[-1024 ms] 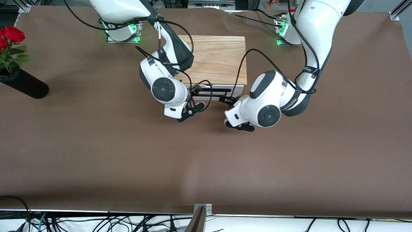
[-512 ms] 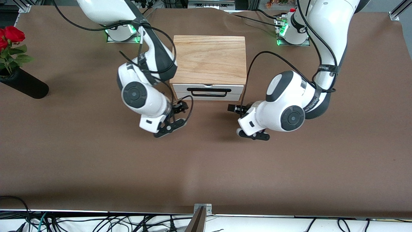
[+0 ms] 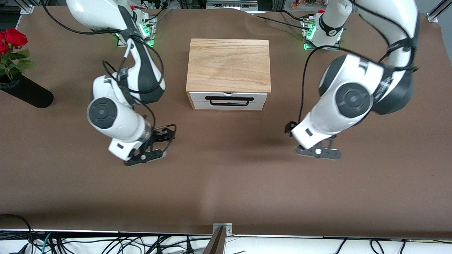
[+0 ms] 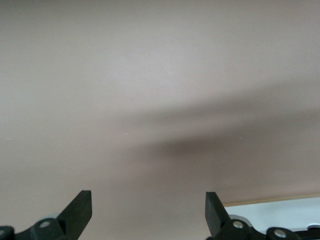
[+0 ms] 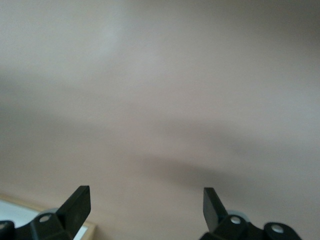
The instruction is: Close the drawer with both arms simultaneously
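The drawer [image 3: 227, 100] sits pushed into its light-wood box [image 3: 229, 65], its white front flush with the box and its black wire handle [image 3: 229, 103] facing the front camera. My right gripper [image 3: 166, 133] hangs open and empty over bare table, away from the drawer toward the right arm's end. My left gripper [image 3: 289, 127] hangs open and empty over bare table toward the left arm's end. The left wrist view shows my left gripper [image 4: 148, 210] open over brown table, with a corner of the box at the lower right. The right wrist view shows my right gripper [image 5: 146, 207] open over brown table, with a corner of the box at the lower left. Neither gripper touches the drawer.
A black vase [image 3: 26, 92] with red roses [image 3: 12, 37] lies at the right arm's end of the brown table [image 3: 226, 183]. Cables lie along the table's edge nearest the front camera.
Both grippers were at the drawer front a second ago. They have drawn back from it and swung apart, each toward its own arm's end. The drawer and box have stayed put.
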You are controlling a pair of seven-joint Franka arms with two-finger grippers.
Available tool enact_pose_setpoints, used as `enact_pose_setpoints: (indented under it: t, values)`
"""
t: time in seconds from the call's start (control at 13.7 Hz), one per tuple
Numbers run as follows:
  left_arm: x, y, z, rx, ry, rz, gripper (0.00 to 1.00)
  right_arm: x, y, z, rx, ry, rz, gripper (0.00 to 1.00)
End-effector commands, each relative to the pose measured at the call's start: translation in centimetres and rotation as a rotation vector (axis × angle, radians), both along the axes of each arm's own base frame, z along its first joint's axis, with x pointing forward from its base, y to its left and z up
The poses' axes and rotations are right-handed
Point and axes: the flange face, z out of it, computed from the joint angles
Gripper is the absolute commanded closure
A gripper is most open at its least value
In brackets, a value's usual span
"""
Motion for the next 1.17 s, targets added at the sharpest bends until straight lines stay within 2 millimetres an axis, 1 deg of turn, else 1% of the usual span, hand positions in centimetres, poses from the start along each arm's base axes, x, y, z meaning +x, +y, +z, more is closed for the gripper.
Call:
enact_pose_setpoints:
  t: [0.0,0.07,0.22,0.29,0.37,0.44,0.51,0.59,0.66,0.73,0.8,0.88,0.95,1.02,1.1]
  values:
    - [-0.6,6.0,5.6,-0.001,-0.063,0.04,0.0,0.7,-4.5,4.0,-0.026,-0.013,-0.064,0.0]
    - [-1.2,7.3,6.2,-0.001,-0.057,0.024,0.0,0.9,-6.7,4.8,-0.046,-0.013,-0.096,0.0]
    - [-4.8,8.3,8.6,0.035,-0.075,-0.011,0.0,0.6,-9.9,9.2,-0.022,-0.065,-0.131,0.0]
    - [-6.5,8.9,9.7,0.047,-0.083,-0.006,0.0,0.5,-12.5,11.0,-0.006,-0.081,-0.164,0.0]
    - [-7.8,10.6,9.4,0.064,-0.065,0.017,0.0,0.3,-14.7,12.3,0.003,-0.085,-0.193,0.0]
    - [-8.8,12.5,8.7,0.068,-0.051,0.046,0.0,-0.1,-17.1,13.8,0.008,-0.097,-0.219,0.0]
    - [-9.4,12.8,8.2,0.066,-0.082,0.05,0.0,-0.6,-19.4,15.6,0.022,-0.115,-0.235,0.0]
    - [-9.0,14.7,7.9,0.054,-0.119,0.078,0.0,-1.4,-20.7,17.3,0.014,-0.134,-0.229,0.0]
    - [-8.9,14.8,8.0,0.016,-0.122,0.066,0.0,-2.6,-22.0,18.9,-0.008,-0.152,-0.226,0.0]
    - [-8.9,14.5,8.4,-0.009,-0.126,0.061,0.0,-4.0,-22.5,20.2,-0.041,-0.165,-0.211,0.0]
    - [-8.9,14.5,8.8,-0.009,-0.13,0.063,0.0,-5.2,-21.8,20.9,-0.094,-0.165,-0.182,0.0]
    - [-9.3,14.3,8.8,0.005,-0.106,0.057,0.0,-6.4,-21.7,21.8,-0.137,-0.172,-0.166,0.0]
    - [-9.5,14.3,9.0,0.011,-0.074,0.057,0.0,-6.9,-22.1,21.6,-0.132,-0.168,-0.175,0.0]
    - [-9.8,14.4,9.0,0.015,-0.042,0.055,0.0,-7.3,-23.0,21.1,-0.129,-0.157,-0.177,0.0]
    - [-10.0,14.1,8.9,0.014,-0.031,0.052,0.0,-7.5,-23.1,20.1,-0.131,-0.134,-0.176,0.0]
